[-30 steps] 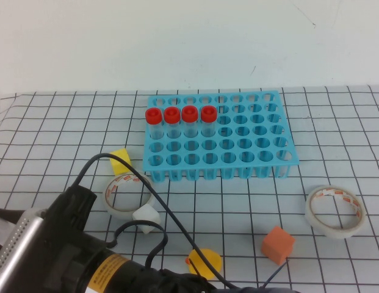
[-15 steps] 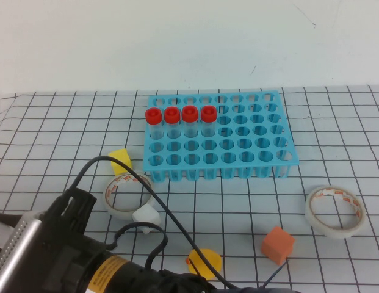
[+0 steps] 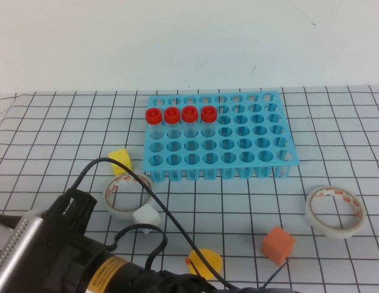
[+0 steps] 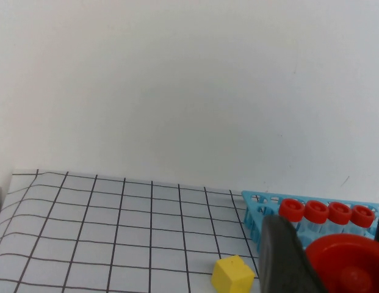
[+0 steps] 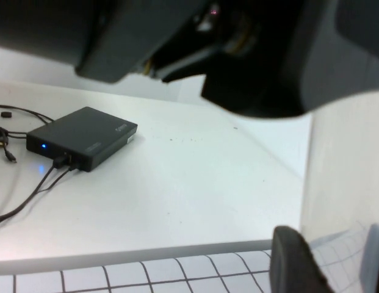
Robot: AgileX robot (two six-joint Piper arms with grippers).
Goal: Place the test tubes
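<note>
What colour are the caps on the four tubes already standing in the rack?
The caps are red. They show best in the high view, standing out against the blue rack.

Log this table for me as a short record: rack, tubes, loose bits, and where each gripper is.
rack: blue rack, far middle of the grid mat
tubes placed: four red-capped tubes, side by side, left half of the rack
loose bits: left tape roll, right tape roll, yellow block, white block, orange block, yellow duck
left gripper: near left, facing the rack, another red cap right at it; hold unclear
right gripper: short of the mat's edge, a black box well beyond it; state unclear
</note>
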